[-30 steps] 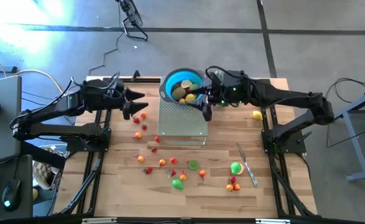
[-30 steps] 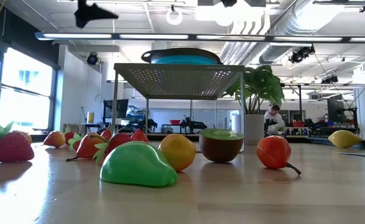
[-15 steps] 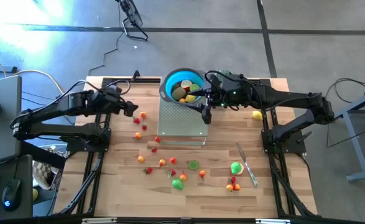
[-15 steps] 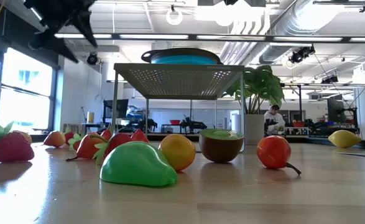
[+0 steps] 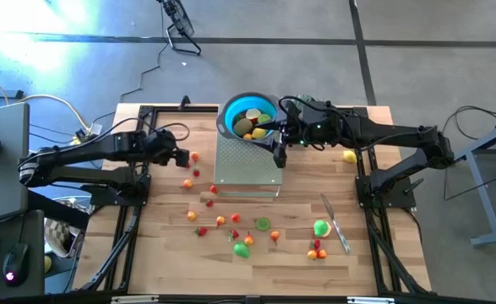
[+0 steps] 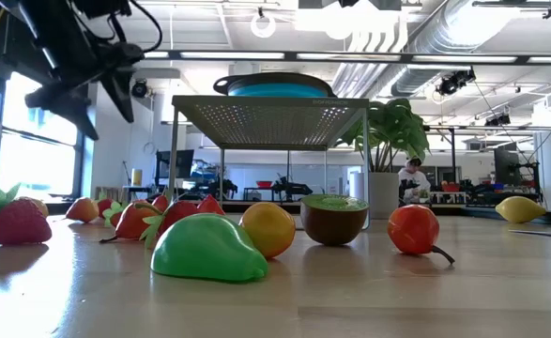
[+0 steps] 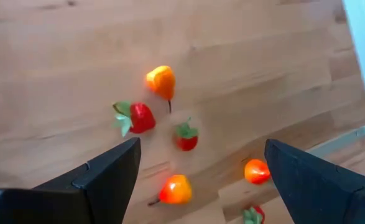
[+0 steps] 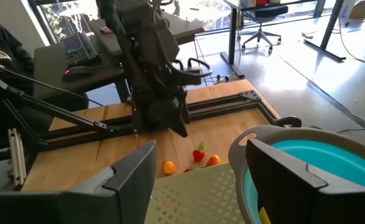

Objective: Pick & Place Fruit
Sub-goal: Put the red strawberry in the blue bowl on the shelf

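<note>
Wooden table, scattered toy fruit: left gripper, fingers spread and empty, should descend squarely over the strawberry at its nine-o'clock side; right gripper spread, empty, beside blue bowl.

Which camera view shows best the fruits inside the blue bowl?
The high view: it looks down into the blue bowl onto the fruits. The low view shows only its rim; the right wrist view, mostly its wall; the left wrist view, none.
</note>
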Robot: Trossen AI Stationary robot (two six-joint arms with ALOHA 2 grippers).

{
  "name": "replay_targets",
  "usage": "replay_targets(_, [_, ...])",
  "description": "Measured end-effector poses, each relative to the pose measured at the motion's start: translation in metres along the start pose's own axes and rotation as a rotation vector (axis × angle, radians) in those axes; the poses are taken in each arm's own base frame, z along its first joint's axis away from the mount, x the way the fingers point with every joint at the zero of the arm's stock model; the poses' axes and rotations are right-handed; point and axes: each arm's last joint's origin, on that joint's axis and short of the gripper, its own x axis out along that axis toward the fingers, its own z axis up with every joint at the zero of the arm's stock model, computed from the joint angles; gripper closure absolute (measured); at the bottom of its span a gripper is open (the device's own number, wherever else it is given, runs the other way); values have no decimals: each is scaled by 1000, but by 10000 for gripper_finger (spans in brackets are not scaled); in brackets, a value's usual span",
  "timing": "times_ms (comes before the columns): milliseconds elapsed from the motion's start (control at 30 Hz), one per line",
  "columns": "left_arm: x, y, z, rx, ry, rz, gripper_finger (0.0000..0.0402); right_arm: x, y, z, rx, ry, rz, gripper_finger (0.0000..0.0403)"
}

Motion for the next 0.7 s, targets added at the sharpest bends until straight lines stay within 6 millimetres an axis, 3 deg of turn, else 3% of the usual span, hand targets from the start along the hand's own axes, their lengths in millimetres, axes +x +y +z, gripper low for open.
replay_targets(367, [16, 20, -14, -36, -4, 30, 66, 0, 0, 0, 0, 0, 0, 164])
replay_targets(700, [35, 39, -2, -95, 16, 10, 66, 0, 0, 2, 1, -21, 3, 164])
